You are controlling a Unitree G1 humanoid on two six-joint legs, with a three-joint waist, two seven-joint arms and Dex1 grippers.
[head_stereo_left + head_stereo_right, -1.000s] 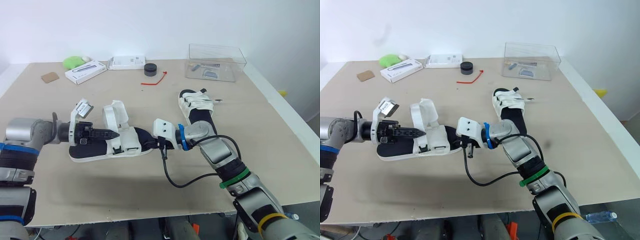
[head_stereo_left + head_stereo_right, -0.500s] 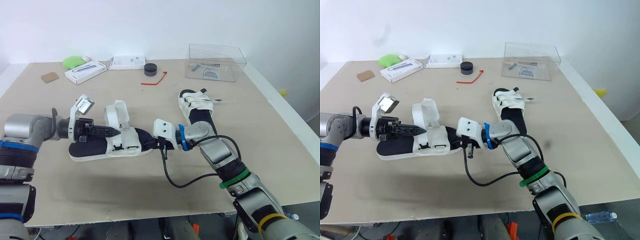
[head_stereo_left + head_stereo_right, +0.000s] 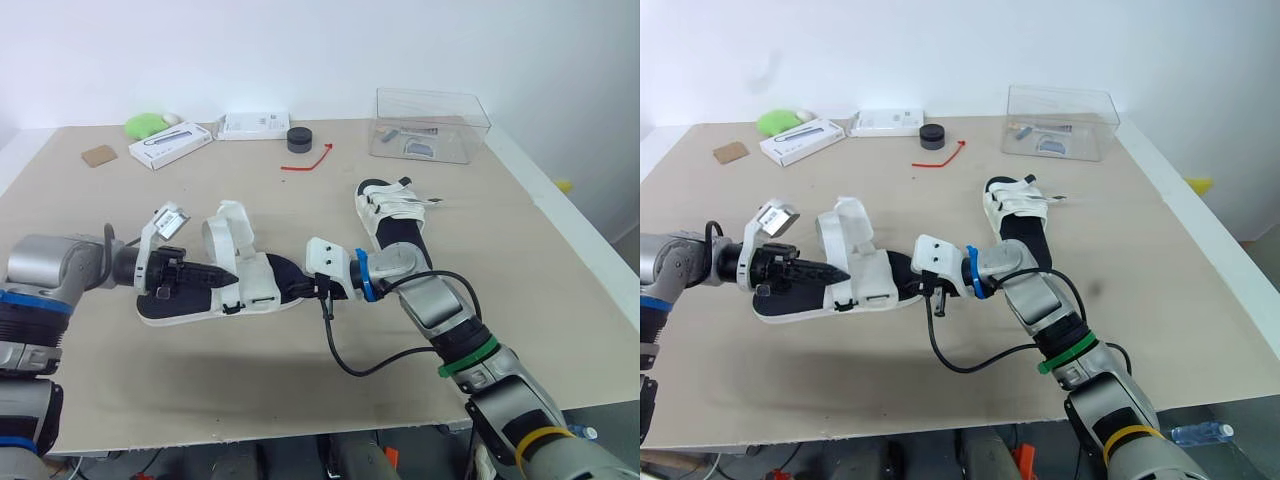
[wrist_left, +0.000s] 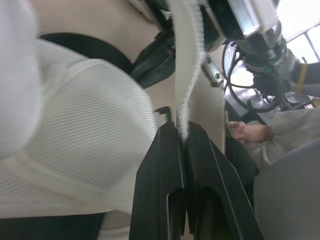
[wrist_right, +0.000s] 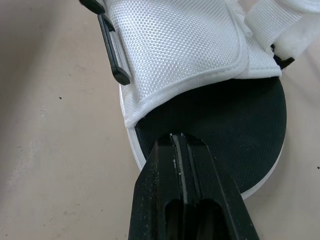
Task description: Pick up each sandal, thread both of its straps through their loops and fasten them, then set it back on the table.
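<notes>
Two sandals lie on the worktop (image 3: 520, 260). The near sandal (image 3: 215, 300) sits left of centre, between the two grippers. The far sandal (image 3: 395, 215) lies right of centre, well apart from it. Each has a white sole, a black footbed and white straps.

On the near sandal one strap stands up in a loose arch and a second white band crosses the footbed.

The left wrist view shows the left gripper (image 4: 181, 131) pinching a white woven strap (image 4: 186, 65) edge-on between its fingers. The eye views do not resolve this pinch. The same view shows a person's hand (image 4: 245, 131) beyond the worktop edge.

The right wrist view shows the right gripper (image 5: 176, 137) with fingers pressed together, its tip over the black footbed at the sole's rim. Two black plastic loops (image 5: 112, 50) line the edge of the white mesh upper.

One clear box (image 3: 432, 125) stands at the far right.
</notes>
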